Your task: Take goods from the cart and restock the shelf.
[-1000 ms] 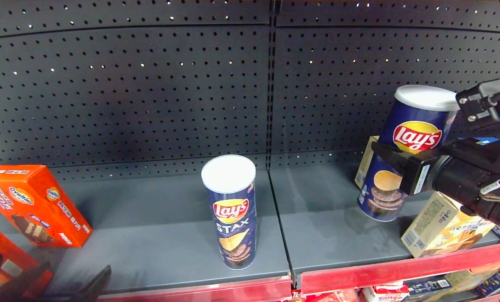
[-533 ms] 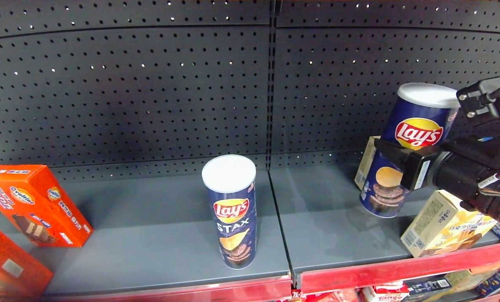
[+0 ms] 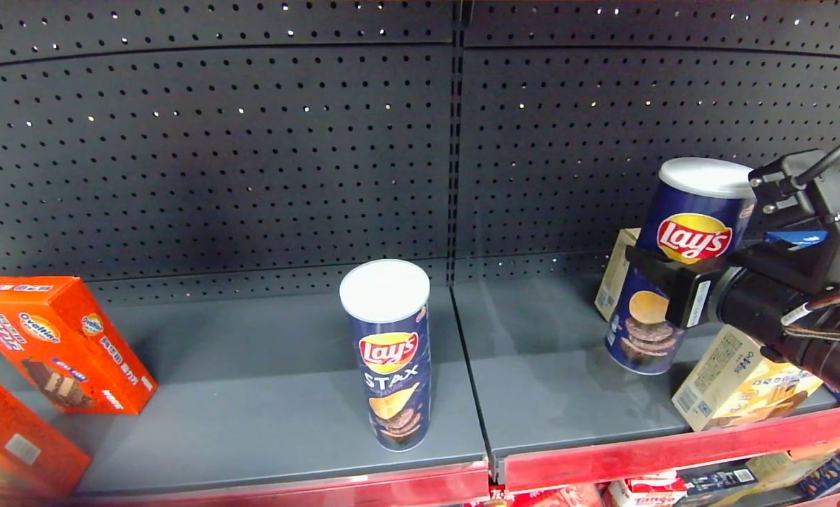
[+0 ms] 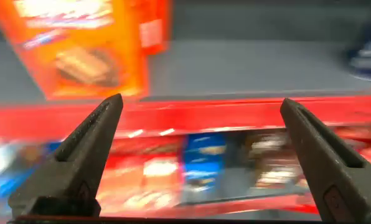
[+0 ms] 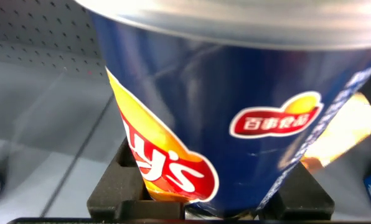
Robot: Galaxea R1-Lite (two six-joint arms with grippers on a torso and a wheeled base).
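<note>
Item 1, held chip can [image 3: 694,236]: a dark blue tube with a white lid is sitting over the right bay of the shelf [image 3: 251,394], leaning with its lid toward the right. Its base is hanging at or just above the shelf deck; whether it is touching cannot be told. The right gripper [image 3: 673,274] is clamping it around the middle, one finger crossing the front of the tube. In the right wrist view the can [image 5: 235,93] is sitting snug between the two fingers of that gripper [image 5: 210,193].

Item 2, standing chip can [image 3: 389,352]: a matching tube is standing upright near the front of the left bay, just beside the seam between the bays and well apart from the held one.

Item 3, cream box [image 3: 615,271]: it is leaning against the pegboard back [image 3: 251,155], just behind the held can.

Item 4, yellow box [image 3: 736,380]: it is lying tilted at the front right, under the right arm.

Item 5, orange boxes: one [image 3: 60,345] is lying at the far left of the shelf, another [image 3: 18,440] nearer the front corner.

Item 6, left gripper [image 4: 201,106]: its fingers are gaping wide with nothing between them, facing the red shelf edge [image 4: 235,109] and an orange box [image 4: 79,43] above it.

Item 7, packaged goods [image 3: 673,489]: these are sitting on the tier below.
</note>
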